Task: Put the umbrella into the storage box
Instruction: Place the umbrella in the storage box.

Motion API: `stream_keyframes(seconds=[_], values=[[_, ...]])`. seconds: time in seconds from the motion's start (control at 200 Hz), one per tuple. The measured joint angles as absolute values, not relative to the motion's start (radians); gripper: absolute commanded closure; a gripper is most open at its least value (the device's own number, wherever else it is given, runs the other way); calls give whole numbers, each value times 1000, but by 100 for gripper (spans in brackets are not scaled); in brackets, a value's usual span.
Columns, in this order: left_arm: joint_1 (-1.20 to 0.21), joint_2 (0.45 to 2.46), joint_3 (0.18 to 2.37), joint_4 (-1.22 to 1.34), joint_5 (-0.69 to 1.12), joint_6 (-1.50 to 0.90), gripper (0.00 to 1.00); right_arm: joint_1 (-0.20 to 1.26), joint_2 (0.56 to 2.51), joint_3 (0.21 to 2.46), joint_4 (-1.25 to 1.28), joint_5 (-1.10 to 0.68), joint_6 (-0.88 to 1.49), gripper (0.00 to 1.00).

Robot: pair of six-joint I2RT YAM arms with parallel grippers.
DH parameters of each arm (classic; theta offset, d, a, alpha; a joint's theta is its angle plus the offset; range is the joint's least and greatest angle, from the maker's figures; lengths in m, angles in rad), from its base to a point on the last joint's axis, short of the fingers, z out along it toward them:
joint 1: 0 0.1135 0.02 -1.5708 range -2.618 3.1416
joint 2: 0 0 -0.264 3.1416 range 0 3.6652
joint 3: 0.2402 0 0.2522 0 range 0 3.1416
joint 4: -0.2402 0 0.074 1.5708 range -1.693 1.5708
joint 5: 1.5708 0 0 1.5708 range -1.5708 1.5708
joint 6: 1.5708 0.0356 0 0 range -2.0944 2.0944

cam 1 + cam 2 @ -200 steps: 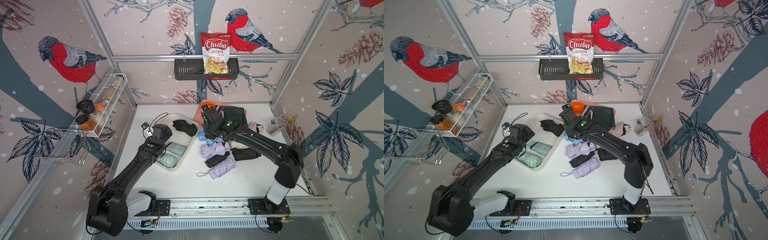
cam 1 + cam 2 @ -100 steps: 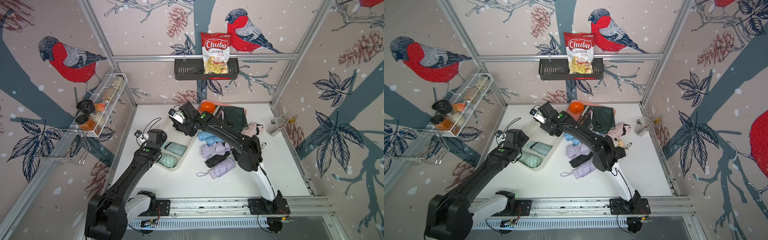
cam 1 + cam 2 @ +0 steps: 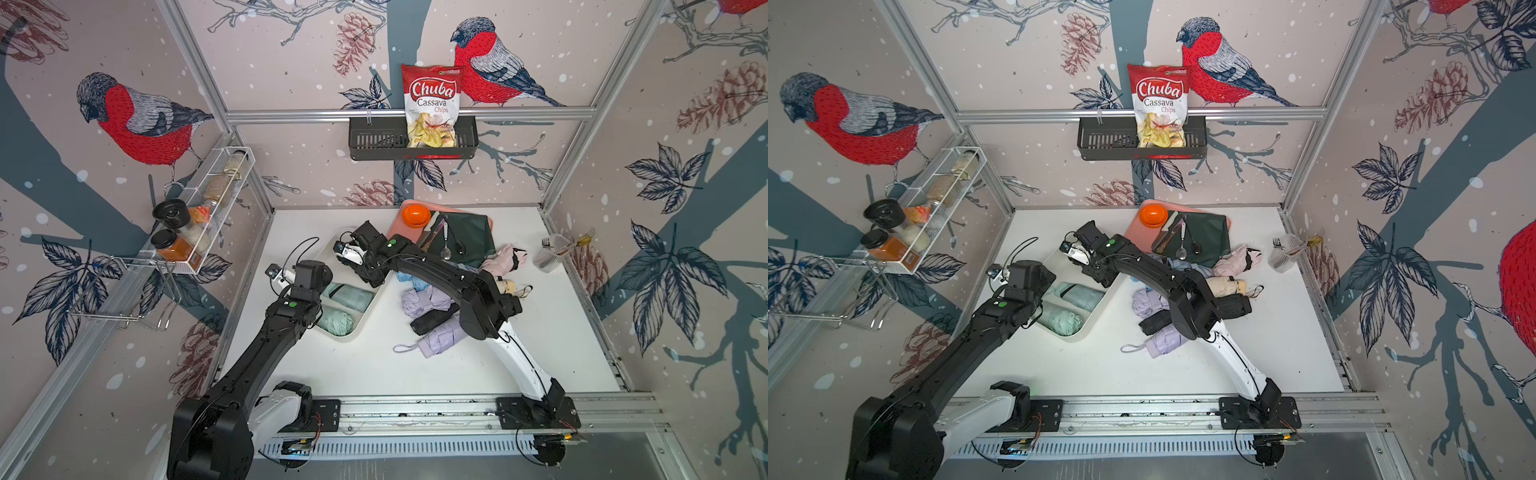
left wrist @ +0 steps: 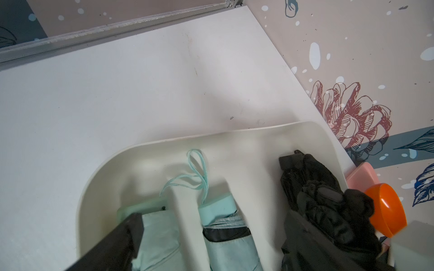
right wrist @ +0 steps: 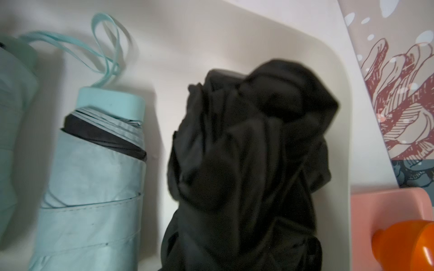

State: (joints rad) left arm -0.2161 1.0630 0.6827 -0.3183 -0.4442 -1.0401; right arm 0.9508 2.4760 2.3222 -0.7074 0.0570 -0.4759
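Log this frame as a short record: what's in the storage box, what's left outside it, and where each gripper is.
storage box: cream tub, left-centre of the table
in box: two mint umbrellas side by side; black umbrella beside them, on the pink tray's side
outside box: pile of folded umbrellas on the table, to the box's right
left gripper: open, holding nothing, over the box's near end
right gripper: over the black umbrella; grip cannot be told
behind box: pink tray with orange bowl

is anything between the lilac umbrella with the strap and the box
Nothing visible: bare table lies between the lilac umbrella and the box. Inside, two mint umbrellas lie in its near end.
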Motion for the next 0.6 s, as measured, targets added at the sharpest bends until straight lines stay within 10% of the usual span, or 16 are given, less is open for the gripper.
stream_keyframes(seconds=[0.34, 0.6], values=[[-216, 1077, 683, -314, -430, -1040, 3, 945, 2548, 2337, -648, 165, -476, 53], [-216, 1084, 683, -296, -415, -1040, 3, 946, 2571, 2337, -619, 183, -472, 48]])
